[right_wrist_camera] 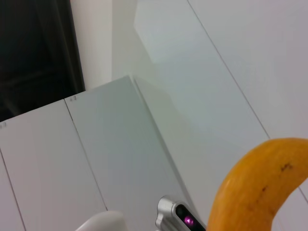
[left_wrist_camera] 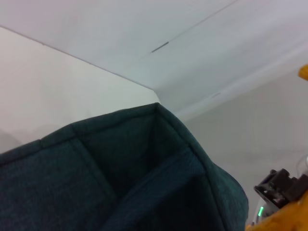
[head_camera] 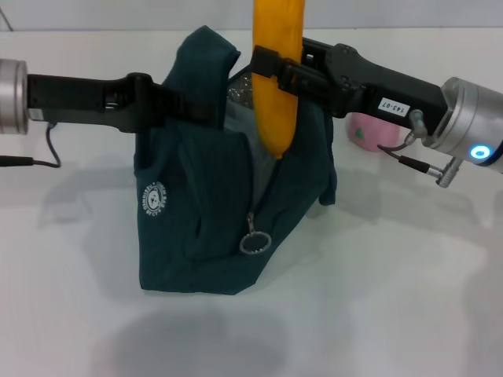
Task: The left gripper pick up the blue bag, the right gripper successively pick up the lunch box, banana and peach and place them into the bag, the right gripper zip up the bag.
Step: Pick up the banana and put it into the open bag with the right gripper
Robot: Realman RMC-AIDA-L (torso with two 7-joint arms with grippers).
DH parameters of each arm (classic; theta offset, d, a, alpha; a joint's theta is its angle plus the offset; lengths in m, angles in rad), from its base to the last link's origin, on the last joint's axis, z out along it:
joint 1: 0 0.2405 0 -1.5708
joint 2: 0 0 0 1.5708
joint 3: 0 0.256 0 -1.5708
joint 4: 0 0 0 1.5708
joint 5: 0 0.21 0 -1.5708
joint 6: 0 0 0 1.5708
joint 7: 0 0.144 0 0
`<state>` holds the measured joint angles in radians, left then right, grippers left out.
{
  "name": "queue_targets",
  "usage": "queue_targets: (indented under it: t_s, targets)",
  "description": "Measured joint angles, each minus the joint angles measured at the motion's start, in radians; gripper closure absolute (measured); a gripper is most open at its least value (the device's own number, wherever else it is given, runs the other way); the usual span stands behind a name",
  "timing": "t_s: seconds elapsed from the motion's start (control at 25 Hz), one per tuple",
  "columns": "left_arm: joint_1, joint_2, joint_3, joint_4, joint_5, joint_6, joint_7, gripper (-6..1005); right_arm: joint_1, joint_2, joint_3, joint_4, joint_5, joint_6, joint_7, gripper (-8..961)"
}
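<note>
The blue bag stands on the white table, its top held up by my left gripper, which is shut on the bag's upper edge; the bag's fabric fills the lower part of the left wrist view. My right gripper is shut on the banana, which hangs upright over the bag's open mouth with its lower tip between the bag's sides. A banana end shows in the right wrist view. The peach lies on the table behind my right arm. The lunch box is out of view.
A ring zipper pull hangs on the bag's front, and a white round logo marks its left side. White table spreads in front of the bag and to the right. A cable trails at the left.
</note>
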<state>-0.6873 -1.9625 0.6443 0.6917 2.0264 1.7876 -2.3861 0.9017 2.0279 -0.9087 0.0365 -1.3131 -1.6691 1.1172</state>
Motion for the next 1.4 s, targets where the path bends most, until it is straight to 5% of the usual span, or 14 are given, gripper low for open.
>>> queue_targets:
  t_s: [0.44, 1.4]
  targets:
    - [-0.003, -0.004, 0.000, -0.021, -0.003, -0.001, 0.017, 972, 0.076, 0.000, 0.014, 0.076, -0.043, 0.039, -0.045, 486]
    - [0.011, 0.009, -0.003, -0.021, -0.005, 0.000, 0.026, 971, 0.038, 0.000, 0.002, 0.041, -0.154, 0.113, -0.165, 464]
